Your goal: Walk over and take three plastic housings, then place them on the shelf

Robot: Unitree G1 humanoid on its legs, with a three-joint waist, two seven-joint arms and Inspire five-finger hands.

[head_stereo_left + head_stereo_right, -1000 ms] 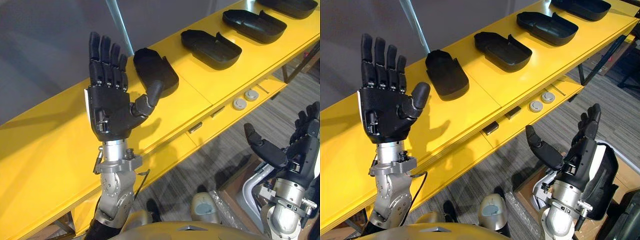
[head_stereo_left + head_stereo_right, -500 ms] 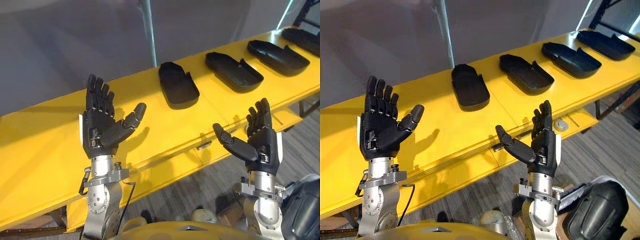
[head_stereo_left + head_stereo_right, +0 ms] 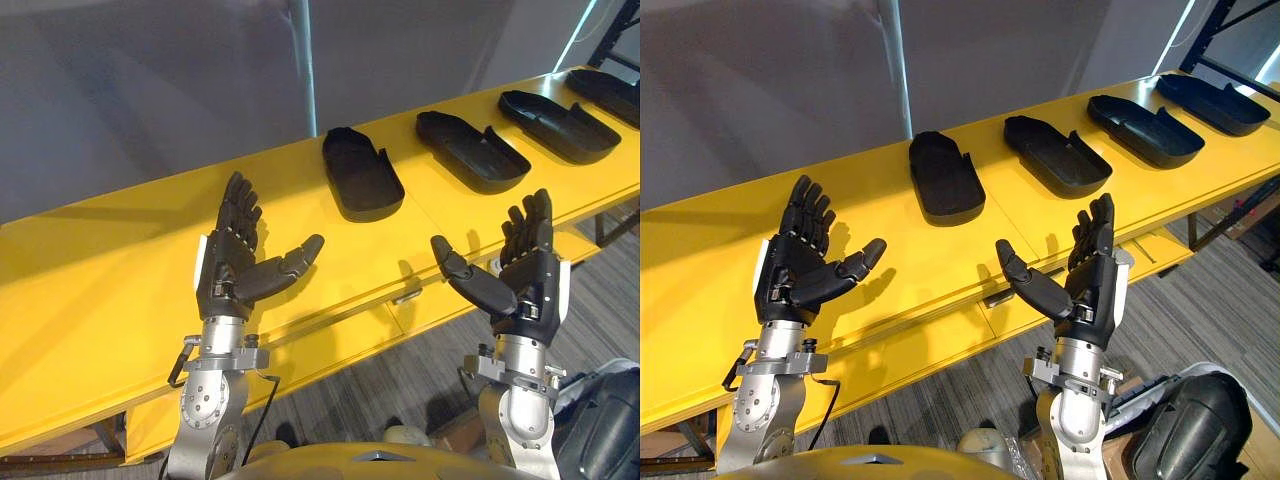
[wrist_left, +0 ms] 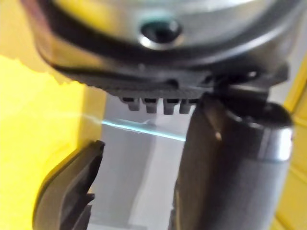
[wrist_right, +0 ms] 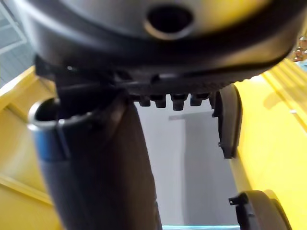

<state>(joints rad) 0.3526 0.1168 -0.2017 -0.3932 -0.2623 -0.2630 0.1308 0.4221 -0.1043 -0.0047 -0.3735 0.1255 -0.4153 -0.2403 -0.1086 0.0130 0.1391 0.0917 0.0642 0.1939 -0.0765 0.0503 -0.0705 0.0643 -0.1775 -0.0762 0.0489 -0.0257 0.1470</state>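
Housings point(image 3: 361, 176) lie beyond both raised empty hands.

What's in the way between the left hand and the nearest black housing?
Nothing visible. Only the bare yellow table lies between the open left hand and the nearest housing, which sits farther back on it.

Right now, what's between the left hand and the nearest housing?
Nothing stands there. In the left eye view only bare yellow table top lies between the open left hand and the nearest housing. The right hand is open too.
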